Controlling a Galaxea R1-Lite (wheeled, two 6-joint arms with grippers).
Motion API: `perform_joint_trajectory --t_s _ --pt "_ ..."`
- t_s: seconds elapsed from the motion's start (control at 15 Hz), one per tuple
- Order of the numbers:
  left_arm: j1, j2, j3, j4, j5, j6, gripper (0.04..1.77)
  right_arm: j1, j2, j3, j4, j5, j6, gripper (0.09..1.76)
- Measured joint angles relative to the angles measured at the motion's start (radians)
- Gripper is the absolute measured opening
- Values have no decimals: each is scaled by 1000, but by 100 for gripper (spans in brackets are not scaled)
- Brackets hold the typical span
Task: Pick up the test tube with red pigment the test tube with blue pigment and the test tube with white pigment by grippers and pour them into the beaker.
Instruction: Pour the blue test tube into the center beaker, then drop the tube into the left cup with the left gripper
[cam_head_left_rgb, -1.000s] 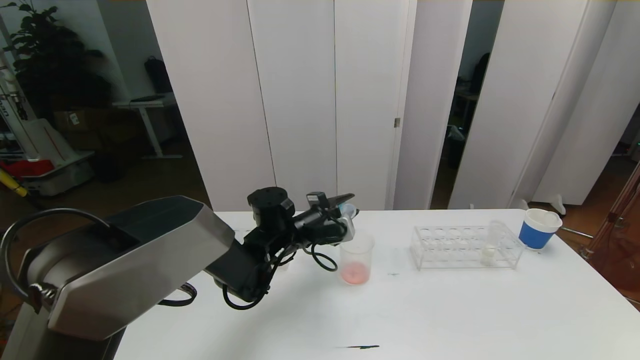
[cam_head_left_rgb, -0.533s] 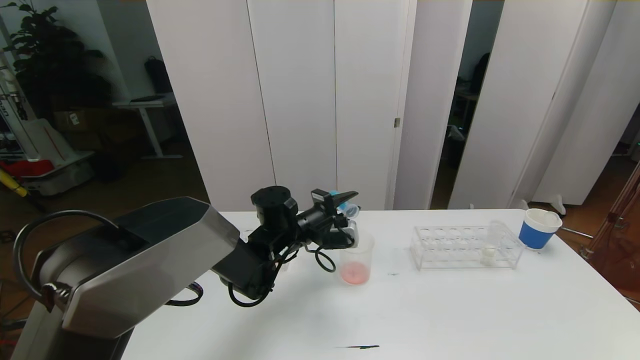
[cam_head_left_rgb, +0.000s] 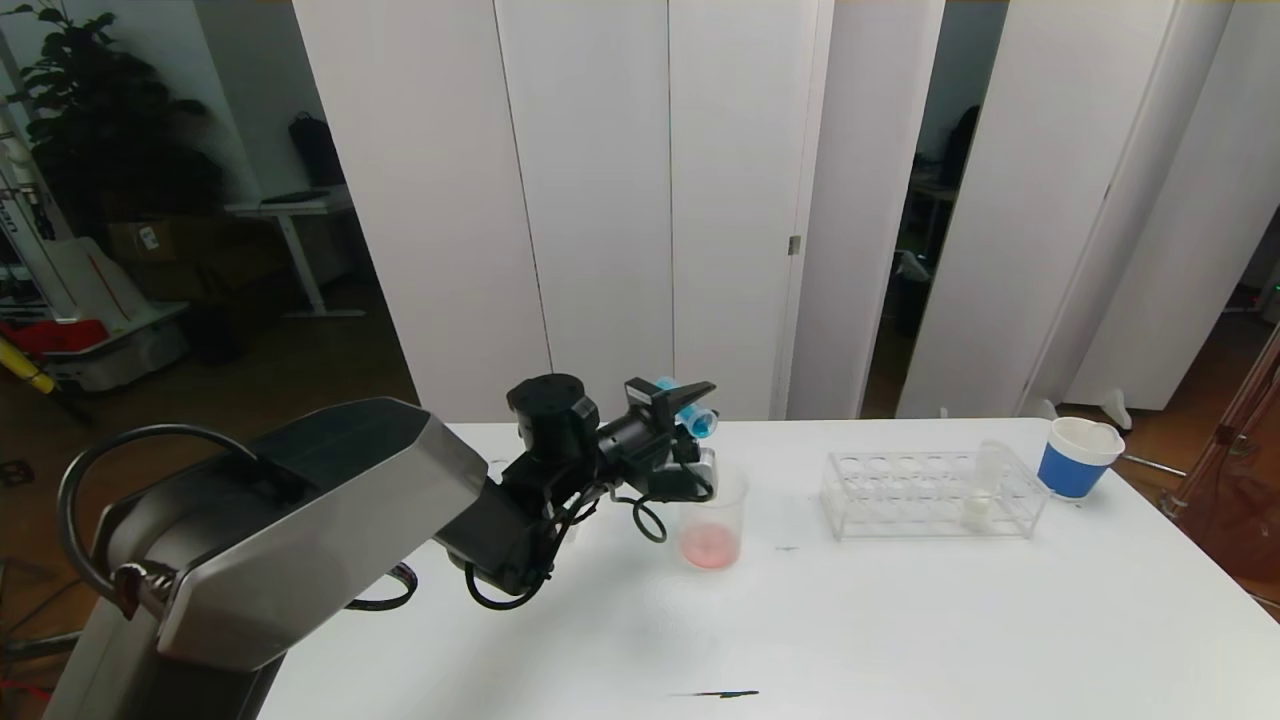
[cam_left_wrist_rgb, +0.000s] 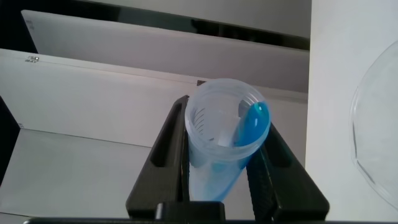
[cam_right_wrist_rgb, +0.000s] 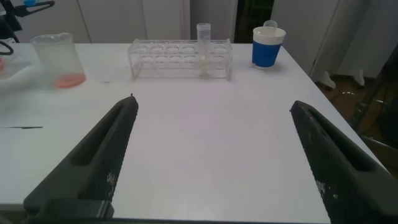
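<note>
My left gripper (cam_head_left_rgb: 690, 408) is shut on the test tube with blue pigment (cam_head_left_rgb: 699, 419), which lies tilted with its mouth just above the rim of the beaker (cam_head_left_rgb: 713, 520). In the left wrist view the blue liquid has pooled at the lip of that tube (cam_left_wrist_rgb: 227, 134), between my fingers (cam_left_wrist_rgb: 283, 168). The beaker's rim (cam_left_wrist_rgb: 373, 143) shows to one side, and pink-red liquid lies at its bottom. The test tube with white pigment (cam_head_left_rgb: 977, 505) stands in the clear rack (cam_head_left_rgb: 930, 495). No test tube with red pigment is in view. My right gripper (cam_right_wrist_rgb: 212, 102) hangs open over the near table.
A blue-banded white cup (cam_head_left_rgb: 1078, 457) stands at the table's far right, past the rack. A thin dark streak (cam_head_left_rgb: 715, 693) lies near the front edge. The right wrist view shows the beaker (cam_right_wrist_rgb: 57, 59), the rack (cam_right_wrist_rgb: 180, 59) and the cup (cam_right_wrist_rgb: 268, 46) along the far side.
My left gripper has risen a little and tipped the tube further. The blue liquid has run to the tube's mouth. The right gripper has not moved.
</note>
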Motion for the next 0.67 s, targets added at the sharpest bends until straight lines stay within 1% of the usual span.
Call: perform_joint_trajectory --t_s 0.53,0.67 --pt "6 41 -66 -1 -1 2 59 0 0 0 0 0 0 175" --pt "11 50 -79 -24 -3 21 59 0 0 0 0 0 0 175"
